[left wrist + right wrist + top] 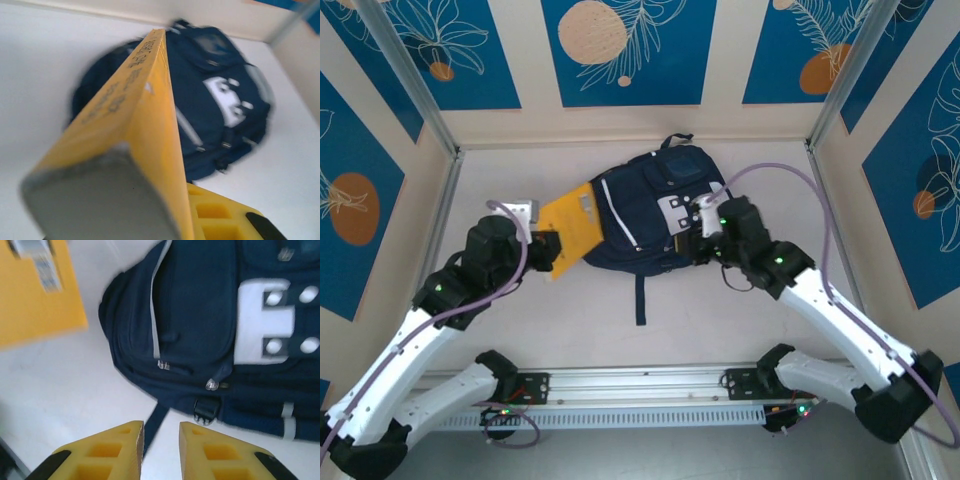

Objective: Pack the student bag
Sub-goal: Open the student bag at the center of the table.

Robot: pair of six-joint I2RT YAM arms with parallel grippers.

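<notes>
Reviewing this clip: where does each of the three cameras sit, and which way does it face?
Top external: above and behind the bases, looking down on the table; both arms show, left gripper on the yellow book, right gripper at the student bag.
Left wrist: looks along the book toward the bag; own fingers clamp it.
Right wrist: looks down past own fingers at the bag's edge.
Shared: all three show bag and book.

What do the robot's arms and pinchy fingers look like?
The left arm and right arm have white shells, black joints, tiny green lights and a looping purple-grey cable each. The right gripper has yellow block fingers with square hollows.
</notes>
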